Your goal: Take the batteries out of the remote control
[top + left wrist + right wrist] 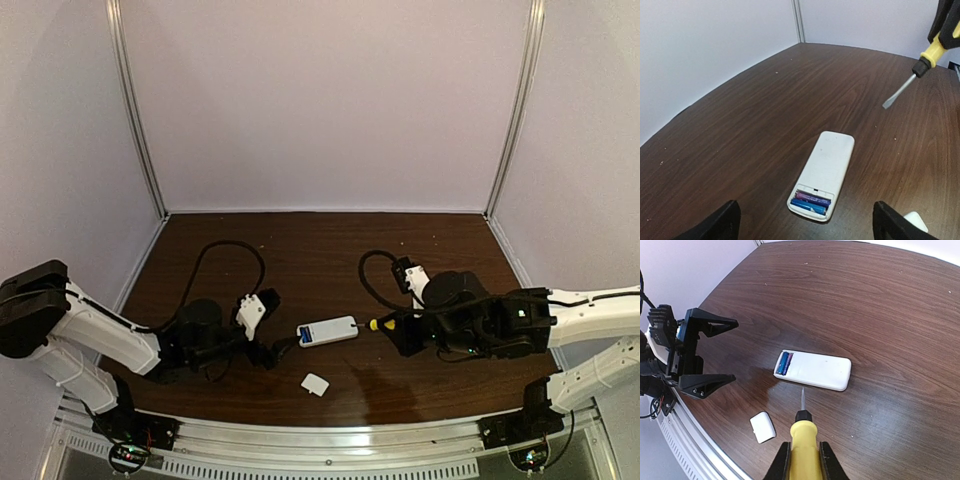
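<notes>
Top view: the remote control lies mid-frame on the table, between the wide-open, empty left pincer and the right pincer. Left wrist: the batteries sit in its open bay, bottom centre. Right wrist: the right pincer is clamped on the screwdriver, bottom centre.

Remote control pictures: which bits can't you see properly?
Top view: the batteries are too small, just a blue smudge at the remote control's end.
Left wrist view: the white cover is cut off by the bottom edge and partly behind a left finger.
Right wrist view: the screwdriver handle's end runs off the bottom edge between the right fingers.
Every view: the remote control's underside is against the table.
</notes>
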